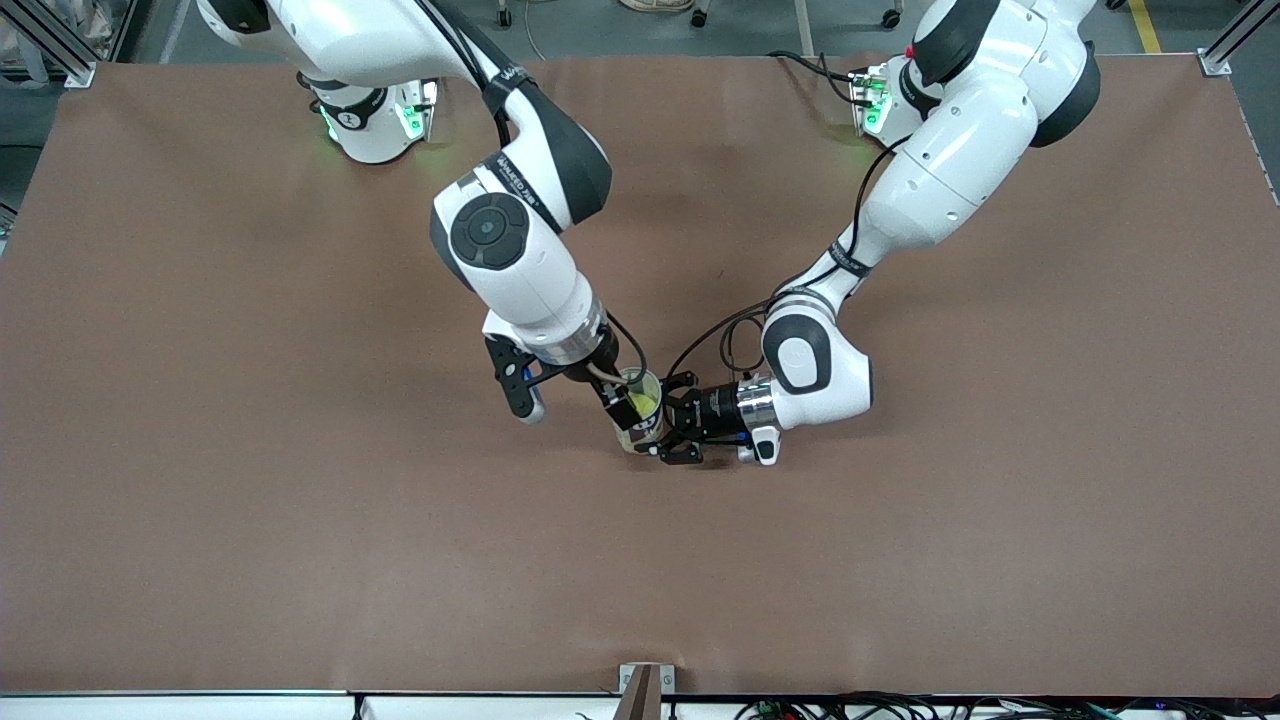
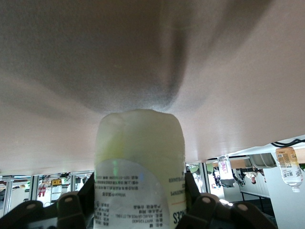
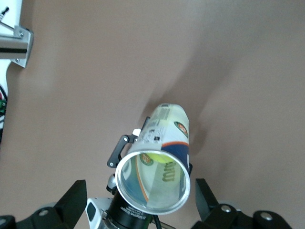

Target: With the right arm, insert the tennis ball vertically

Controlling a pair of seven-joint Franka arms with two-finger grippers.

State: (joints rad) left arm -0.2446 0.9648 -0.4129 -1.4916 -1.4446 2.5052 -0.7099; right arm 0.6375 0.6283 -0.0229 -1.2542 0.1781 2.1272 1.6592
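Yellow-green, the ball (image 3: pixel 156 156) sits deep inside the can (image 3: pixel 162 157), seen through the open mouth in my right wrist view. That clear can stands upright on the brown tabletop (image 1: pixel 300 520), about midway between the two ends and a little nearer the front camera than the middle. Its printed label shows in both wrist views.

My right pincer (image 3: pixel 143 202) hovers straight over the can's mouth, released: its two black fingers (image 3: pixel 71 200) stand wide apart on either side of the rim and touch nothing. My right arm (image 1: pixel 520 250) reaches down to it from its base at the top of the front view.

My left pincer (image 1: pixel 672 420) lies low and level beside the can, toward the left arm's end of the tabletop, clenched on the can's body; its fingers (image 2: pixel 66 207) press the wall on both flanks in the left wrist view. My left arm (image 1: pixel 940 170) bends down to it from its own base, a black cable looping along the forearm.

Bottles (image 2: pixel 288 164) and shelving show past the tabletop's edge in the left wrist view.
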